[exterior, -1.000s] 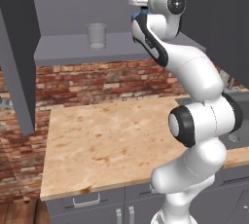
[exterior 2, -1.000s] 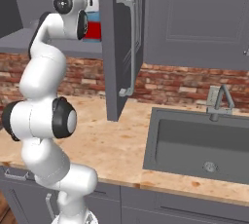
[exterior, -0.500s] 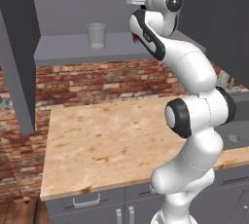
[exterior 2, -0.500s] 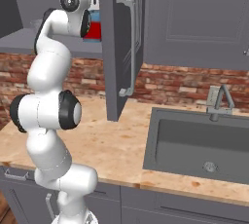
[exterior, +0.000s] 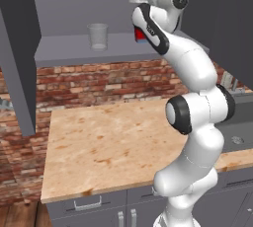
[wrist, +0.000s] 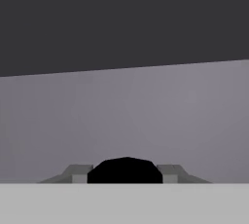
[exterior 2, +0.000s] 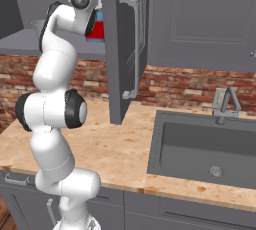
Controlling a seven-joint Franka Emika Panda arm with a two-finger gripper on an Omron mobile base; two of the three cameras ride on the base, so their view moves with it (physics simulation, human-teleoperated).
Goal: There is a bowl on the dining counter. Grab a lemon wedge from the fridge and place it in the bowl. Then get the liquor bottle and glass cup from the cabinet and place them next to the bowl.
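My arm raised into the open cabinet [exterior: 123, 48], my pincer [wrist: 125, 169] around the bottle's black cap [wrist: 125, 170], grip not sure, bottle [exterior 2: 97, 26] on the shelf, glass cup [exterior: 98, 36] well apart to its left

The blue bottle with a red band is largely hidden behind the white arm in the left base view; in the right base view [exterior 2: 98, 28] it is covered partly by the arm and the open grey cabinet door [exterior 2: 122, 49]. The hand [wrist: 125, 169] is cut off low in the hand view; its grip cannot be determined.
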